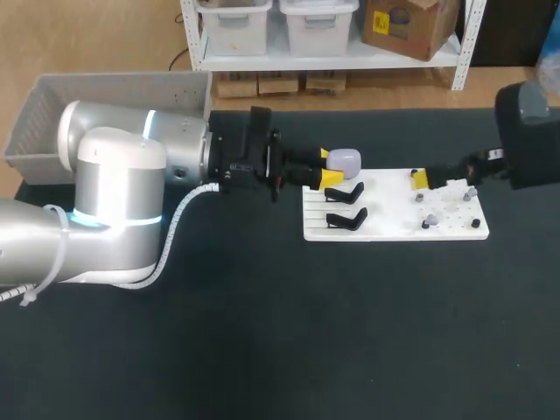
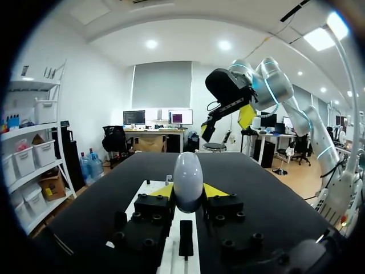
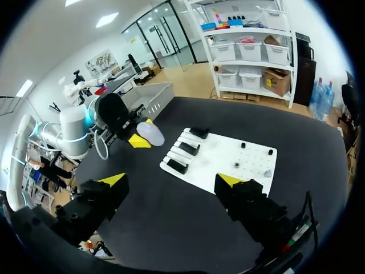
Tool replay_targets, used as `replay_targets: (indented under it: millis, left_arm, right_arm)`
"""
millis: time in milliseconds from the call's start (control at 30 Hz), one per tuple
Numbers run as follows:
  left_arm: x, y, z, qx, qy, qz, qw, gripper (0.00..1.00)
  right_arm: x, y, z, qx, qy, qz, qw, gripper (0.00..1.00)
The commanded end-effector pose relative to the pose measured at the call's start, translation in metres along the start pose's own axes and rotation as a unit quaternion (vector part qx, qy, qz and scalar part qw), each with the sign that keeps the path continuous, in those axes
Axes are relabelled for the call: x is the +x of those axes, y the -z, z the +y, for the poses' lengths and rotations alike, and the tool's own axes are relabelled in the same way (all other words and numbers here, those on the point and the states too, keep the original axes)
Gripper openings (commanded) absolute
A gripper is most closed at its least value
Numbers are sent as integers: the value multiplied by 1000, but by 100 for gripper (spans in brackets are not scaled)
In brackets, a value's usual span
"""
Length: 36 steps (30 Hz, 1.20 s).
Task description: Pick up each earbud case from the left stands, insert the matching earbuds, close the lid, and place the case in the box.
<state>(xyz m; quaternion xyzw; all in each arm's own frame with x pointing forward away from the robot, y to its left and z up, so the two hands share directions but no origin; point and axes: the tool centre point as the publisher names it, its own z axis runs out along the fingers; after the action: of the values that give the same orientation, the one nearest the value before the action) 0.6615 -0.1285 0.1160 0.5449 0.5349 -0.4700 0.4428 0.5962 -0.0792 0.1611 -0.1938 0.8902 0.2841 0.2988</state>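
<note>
My left gripper [image 1: 331, 168] is shut on a pale lavender earbud case [image 1: 345, 160], held closed just above the far left corner of the white board [image 1: 394, 229]. In the left wrist view the case [image 2: 187, 181] stands on end between the yellow fingertips [image 2: 215, 190]. Three black stands [image 1: 345, 192] on the board's left part are bare. Small earbuds [image 1: 426, 223] sit on pegs on its right part. My right gripper [image 1: 429, 180] hangs open high above that right part; in its own view the right gripper [image 3: 171, 181] holds nothing, and the board [image 3: 205, 171] lies far below.
A grey box [image 1: 114, 96] stands at the table's far left corner, also seen behind my left arm [image 3: 85, 123] as the grey box [image 3: 151, 94]. The dark table top [image 1: 289, 332] stretches in front of the board.
</note>
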Motion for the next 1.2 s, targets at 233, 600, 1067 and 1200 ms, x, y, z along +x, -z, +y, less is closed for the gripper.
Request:
replay_targets:
  millis: [233,600,1067,1200]
  left_arm:
    - [2,-3,-3,13,-3,-1,1000,0]
    - [3,-6,-4,22,-8,7,1000,0]
    - [3,-6,-4,22,-8,7,1000,0]
    - [3,-6,-4,22,-8,7,1000,0]
  right_arm:
    - [-8,-24,22,17,-11,21,1000,100]
    - [-7,-46,32,16,-12,48,999,100]
    - [-14,-74,28,2,-30,64,997,100]
    - [-16,-83,21,3,-39,67,997,100]
